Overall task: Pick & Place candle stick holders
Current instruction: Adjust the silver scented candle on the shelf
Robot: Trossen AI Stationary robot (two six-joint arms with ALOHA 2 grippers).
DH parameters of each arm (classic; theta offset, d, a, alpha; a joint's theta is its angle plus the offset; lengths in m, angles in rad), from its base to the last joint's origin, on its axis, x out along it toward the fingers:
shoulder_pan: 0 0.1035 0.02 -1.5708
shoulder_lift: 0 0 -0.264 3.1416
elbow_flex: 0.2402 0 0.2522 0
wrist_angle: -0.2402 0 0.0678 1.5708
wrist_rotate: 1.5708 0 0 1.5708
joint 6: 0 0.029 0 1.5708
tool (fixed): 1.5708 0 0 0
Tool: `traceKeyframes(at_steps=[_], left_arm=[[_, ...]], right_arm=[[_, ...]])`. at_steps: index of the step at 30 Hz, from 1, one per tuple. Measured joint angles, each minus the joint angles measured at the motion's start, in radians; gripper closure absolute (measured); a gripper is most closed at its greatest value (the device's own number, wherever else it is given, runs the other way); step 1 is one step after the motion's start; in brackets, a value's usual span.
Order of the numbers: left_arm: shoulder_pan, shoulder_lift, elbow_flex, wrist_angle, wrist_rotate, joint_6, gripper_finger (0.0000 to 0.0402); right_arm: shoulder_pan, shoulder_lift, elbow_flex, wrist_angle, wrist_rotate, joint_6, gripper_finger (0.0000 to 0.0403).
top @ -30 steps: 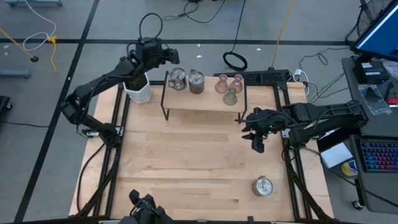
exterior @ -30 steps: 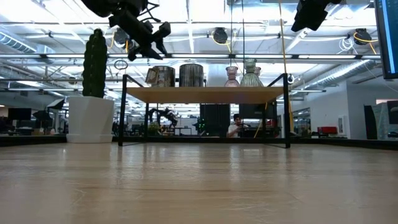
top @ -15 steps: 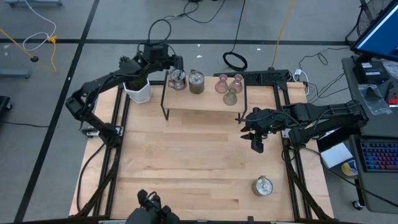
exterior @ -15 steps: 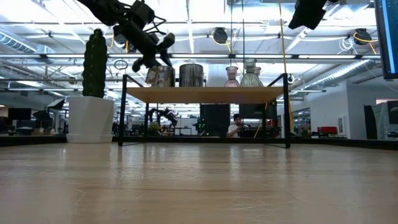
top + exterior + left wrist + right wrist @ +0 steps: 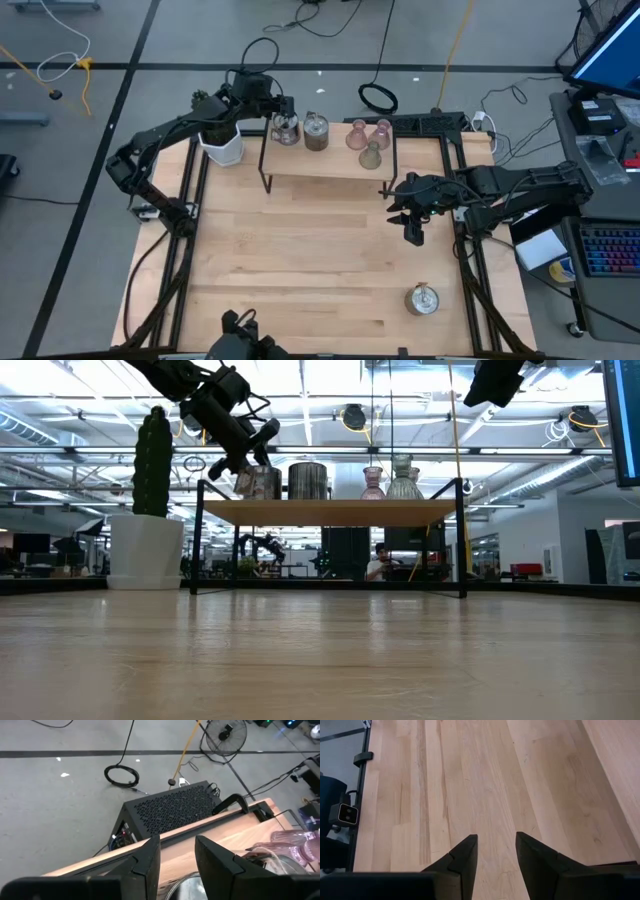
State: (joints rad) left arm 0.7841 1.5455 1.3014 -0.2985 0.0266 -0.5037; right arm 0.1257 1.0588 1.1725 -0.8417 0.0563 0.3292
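Observation:
A small wooden shelf [image 5: 330,160] stands at the table's far side. It carries two silver holders [image 5: 286,128] [image 5: 316,132], two pinkish glass holders [image 5: 357,135] [image 5: 381,129] and an olive one [image 5: 371,153]. A third silver holder [image 5: 424,298] stands on the table at the near right. My left gripper [image 5: 279,107] is open just over the leftmost silver holder [image 5: 258,482], whose rim shows between its fingers [image 5: 184,885]. My right gripper [image 5: 413,230] is open and empty, above the table right of the shelf. My left gripper comes slanting down from the table's left onto the top of the leftmost silver holder [image 5: 256,470], one finger on either side of it. I cannot tell whether the fingers touch it. The holder stands upright on the shelf.
A white pot with a green cactus [image 5: 222,145] stands just left of the shelf, under my left arm. A black perforated box [image 5: 170,810] lies behind the table's far edge. Bare wood [image 5: 300,250] lies between the shelf and the near edge.
My left gripper has gone down to the leftmost silver holder on the shelf. The holders have not moved.

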Motion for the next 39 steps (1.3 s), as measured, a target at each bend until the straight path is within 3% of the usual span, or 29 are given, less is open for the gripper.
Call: traceKeyframes(at_steps=[39], left_arm=[[-0.023, 0.0, 0.0, -0.051, 0.022, -0.004, 0.028]], right_arm=[[0.0, 0.0, 0.0, 0.0, -0.005, 0.026, 0.0277]])
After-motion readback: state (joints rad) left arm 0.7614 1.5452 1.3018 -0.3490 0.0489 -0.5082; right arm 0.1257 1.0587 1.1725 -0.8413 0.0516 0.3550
